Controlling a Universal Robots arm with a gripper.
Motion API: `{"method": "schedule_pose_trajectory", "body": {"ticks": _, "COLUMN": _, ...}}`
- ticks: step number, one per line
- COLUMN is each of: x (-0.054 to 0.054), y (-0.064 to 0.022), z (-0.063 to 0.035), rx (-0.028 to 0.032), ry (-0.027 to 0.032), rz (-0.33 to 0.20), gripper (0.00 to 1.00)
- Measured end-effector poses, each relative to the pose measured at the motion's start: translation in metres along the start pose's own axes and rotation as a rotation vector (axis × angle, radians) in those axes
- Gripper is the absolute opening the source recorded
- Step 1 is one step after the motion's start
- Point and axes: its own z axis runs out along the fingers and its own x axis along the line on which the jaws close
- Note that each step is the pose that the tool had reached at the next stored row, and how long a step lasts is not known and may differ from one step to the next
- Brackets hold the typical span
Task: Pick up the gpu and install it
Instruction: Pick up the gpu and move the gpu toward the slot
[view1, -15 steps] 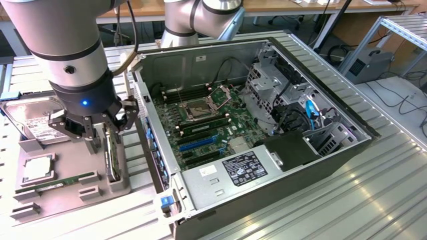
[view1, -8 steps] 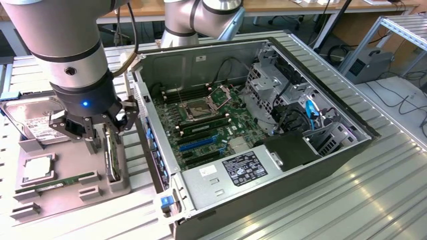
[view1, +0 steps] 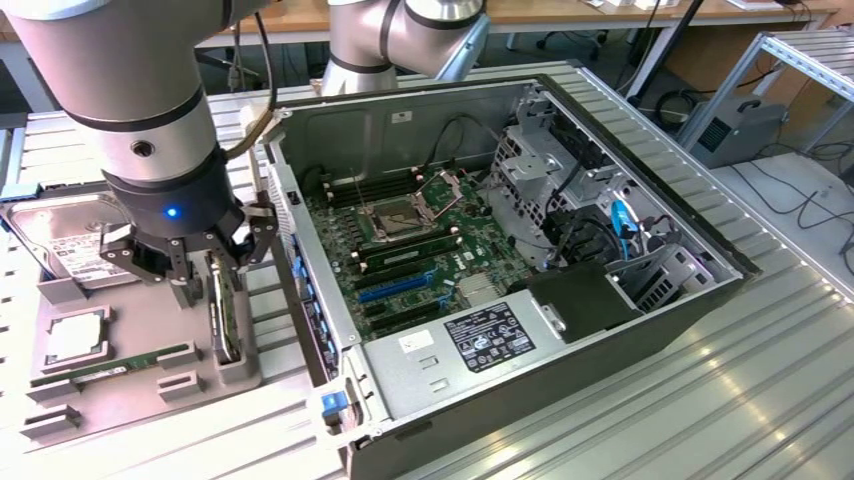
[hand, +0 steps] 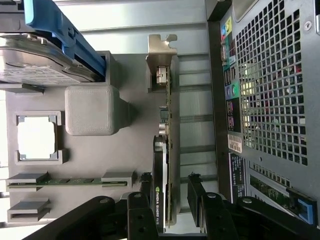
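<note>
The gpu (view1: 226, 322) is a thin dark card with a silver end bracket (hand: 162, 54). It stands on its edge in a slot of the grey holder tray (view1: 134, 310), at the exterior view's left of the computer case. My gripper (view1: 210, 283) hangs right over the card, open. In the wrist view the gpu (hand: 167, 145) runs between my two black fingers (hand: 196, 197). A gap shows between the card and at least one finger. The open computer case (view1: 694, 290) lies on its side with the motherboard and its blue expansion slot (view1: 400, 285) exposed.
The tray also holds a hard drive (view1: 67, 245) with a white label, a square processor (view1: 74, 337) and a narrow green memory stick (view1: 114, 367). The case's perforated rear panel (hand: 272, 85) stands close beside the card. The metal table (view1: 747, 400) is ribbed.
</note>
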Motion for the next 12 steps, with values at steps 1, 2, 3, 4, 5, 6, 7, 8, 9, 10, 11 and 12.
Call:
{"method": "schedule_pose_trajectory", "body": {"ticks": 1, "x": 0.0003, "y": 0.0001, "z": 0.0007, "rx": 0.0, "ry": -0.0001, "rz": 0.0, "gripper": 0.42}}
{"method": "schedule_pose_trajectory", "body": {"ticks": 2, "x": 0.0006, "y": 0.0002, "z": 0.0013, "rx": 0.0001, "ry": -0.0002, "rz": 0.0, "gripper": 0.42}}
{"method": "schedule_pose_trajectory", "body": {"ticks": 3, "x": 0.001, "y": 0.0004, "z": 0.0022, "rx": 0.0001, "ry": -0.0002, "rz": 0.0, "gripper": 0.42}}
{"method": "schedule_pose_trajectory", "body": {"ticks": 4, "x": 0.0011, "y": 0.0006, "z": 0.0027, "rx": 0.0003, "ry": 0.0, "rz": 0.0, "gripper": 0.42}}
{"method": "schedule_pose_trajectory", "body": {"ticks": 5, "x": 0.0012, "y": 0.0011, "z": 0.0033, "rx": 0.0003, "ry": -0.0001, "rz": 0.0, "gripper": 0.42}}
{"method": "schedule_pose_trajectory", "body": {"ticks": 6, "x": 0.0014, "y": 0.0017, "z": 0.0039, "rx": 0.0003, "ry": -0.0002, "rz": 0.0, "gripper": 0.42}}
{"method": "schedule_pose_trajectory", "body": {"ticks": 7, "x": 0.0016, "y": 0.0026, "z": 0.0044, "rx": 0.0004, "ry": -0.0001, "rz": 0.0, "gripper": 0.42}}
{"method": "schedule_pose_trajectory", "body": {"ticks": 8, "x": 0.0018, "y": 0.0037, "z": 0.005, "rx": 0.0005, "ry": -0.0001, "rz": 0.0, "gripper": 0.42}}
{"method": "schedule_pose_trajectory", "body": {"ticks": 9, "x": 0.002, "y": 0.0046, "z": 0.0056, "rx": 0.0004, "ry": -0.0002, "rz": 0.0, "gripper": 0.42}}
{"method": "schedule_pose_trajectory", "body": {"ticks": 10, "x": 0.0024, "y": 0.0056, "z": 0.006, "rx": 0.0005, "ry": -0.0001, "rz": 0.0, "gripper": 0.42}}
{"method": "schedule_pose_trajectory", "body": {"ticks": 11, "x": 0.0029, "y": 0.0064, "z": 0.0067, "rx": 0.0004, "ry": -0.0003, "rz": 0.0, "gripper": 0.42}}
{"method": "schedule_pose_trajectory", "body": {"ticks": 12, "x": 0.0035, "y": 0.007, "z": 0.0073, "rx": 0.0006, "ry": -0.0002, "rz": 0.0, "gripper": 0.42}}
